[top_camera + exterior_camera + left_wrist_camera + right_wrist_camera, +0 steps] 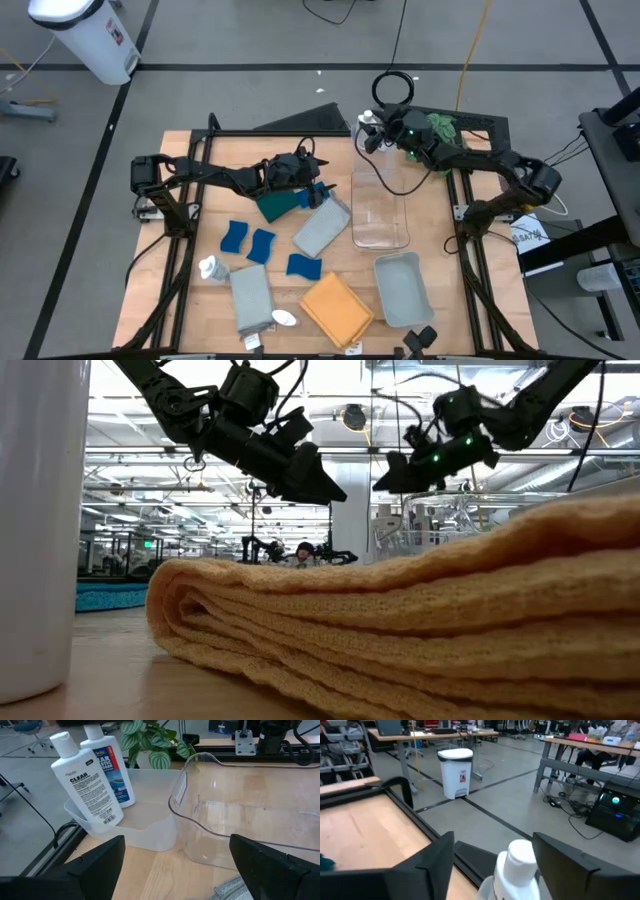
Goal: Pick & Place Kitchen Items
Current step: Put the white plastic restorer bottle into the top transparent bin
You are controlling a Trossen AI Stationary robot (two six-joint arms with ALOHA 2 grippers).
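Two white bottles (87, 780) (111, 767) with blue labels stand upright in a pale translucent container (140, 832) at the far end of the clear bin (380, 205). My right gripper (492, 870) is open, pointing level, its fingers on either side of one bottle's white cap (521, 857) without touching it. My left gripper (175, 870) hangs open over the teal cloth (275, 206) and a grey cloth (322, 230), holding nothing. Blue sponges (262, 245), another grey cloth (250, 298), an orange cloth (337, 307) and an upright bottle (213, 268) rest on the table.
A pale grey-blue tray (402, 288) sits near the table's front right. A leafy plant (150, 742) stands behind the bottles at the far edge. In the low view the orange cloth (400, 630) fills the foreground, with a white bottle (35, 520) at its left.
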